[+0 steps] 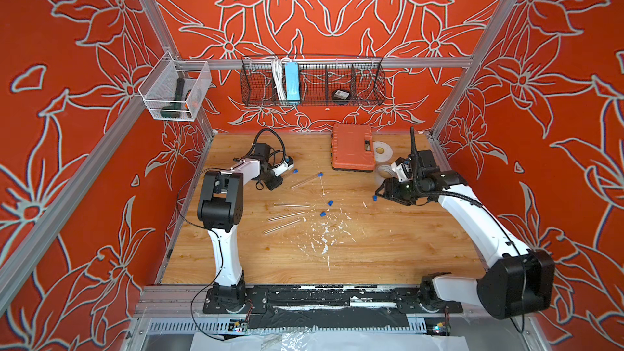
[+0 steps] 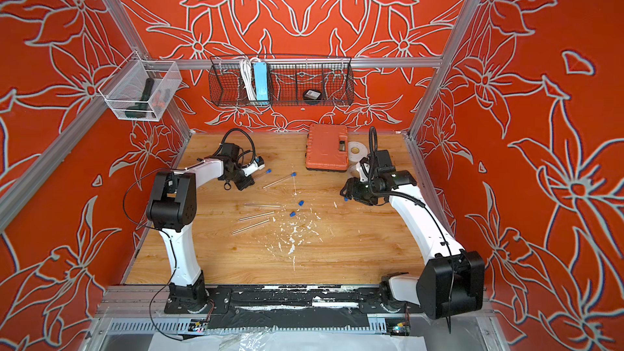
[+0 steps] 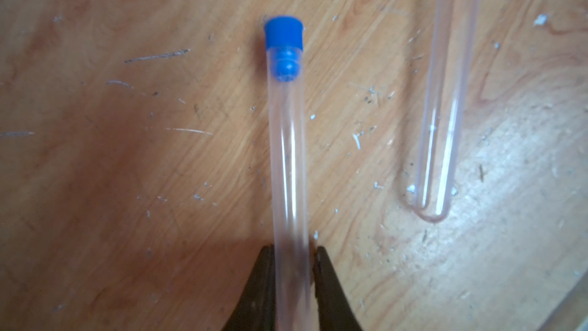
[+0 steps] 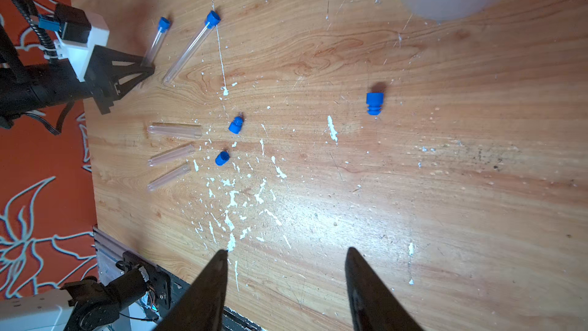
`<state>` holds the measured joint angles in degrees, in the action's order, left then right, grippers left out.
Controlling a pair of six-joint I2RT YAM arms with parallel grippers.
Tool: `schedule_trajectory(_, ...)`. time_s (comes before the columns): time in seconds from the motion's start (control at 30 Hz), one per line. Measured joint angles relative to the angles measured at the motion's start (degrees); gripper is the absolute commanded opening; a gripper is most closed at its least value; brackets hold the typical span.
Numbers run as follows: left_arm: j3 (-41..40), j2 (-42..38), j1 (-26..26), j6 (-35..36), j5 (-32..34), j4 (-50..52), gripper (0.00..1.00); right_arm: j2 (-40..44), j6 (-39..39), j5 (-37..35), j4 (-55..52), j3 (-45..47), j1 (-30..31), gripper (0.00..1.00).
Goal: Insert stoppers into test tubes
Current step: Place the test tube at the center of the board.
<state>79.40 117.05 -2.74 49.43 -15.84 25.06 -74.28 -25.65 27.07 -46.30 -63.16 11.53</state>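
1. Left gripper (image 3: 295, 251): in the left wrist view its two dark jaws stand close on either side of a clear test tube (image 3: 288, 160). Whether they press on it cannot be told.
2. Blue stopper (image 3: 283, 35): seated in the mouth of that tube. In both top views the tube lies left of centre on the wooden table (image 1: 388, 248), with its blue end toward the upper right.
3. Second stoppered tube (image 1: 305, 181): lies just right of the first and apart from it, slanted the same way.
4. Three open tubes (image 1: 286, 216): lie fanned out below the left gripper, left of centre, their mouths open.
5. Two loose stoppers (image 1: 330, 202): lie near the centre of the frame, right of the open tubes. A third loose stopper (image 1: 374, 198) lies near the right gripper.
6. Right gripper (image 4: 286, 249): its jaws stand wide apart with nothing between them. In the top views it sits right of centre.
7. Orange case (image 1: 353, 151) and tape rolls (image 1: 383, 153): at the table's upper right. White flecks (image 1: 324, 234) are scattered below centre.
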Motion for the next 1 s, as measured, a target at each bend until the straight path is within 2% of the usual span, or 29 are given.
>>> schedule_trajectory(0.2,0.0,0.0,0.0,-0.22,0.02,0.0,0.21,0.0,0.5,0.07,-0.07,0.0,0.0,0.59)
schedule_trajectory(0.5,-0.07,-0.28,0.0,-1.55,-0.09,0.0,0.34,-0.02,0.94,0.52,-0.33,-0.04,-0.02,0.59)
schedule_trajectory(0.6,-1.55,-1.44,0.02,-1.6,-0.02,-0.33,0.44,-0.04,1.14,0.66,-0.9,-0.46,-0.02,0.59)
schedule_trajectory(0.8,-8.5,-8.41,0.15,-1.86,0.42,-1.4,0.48,-0.04,1.18,1.36,-1.07,-0.74,-0.02,0.59)
schedule_trajectory(1.0,-13.2,-20.41,0.5,-3.15,0.22,-6.51,0.48,-0.04,1.53,2.08,-1.09,-0.74,-0.02,0.59)
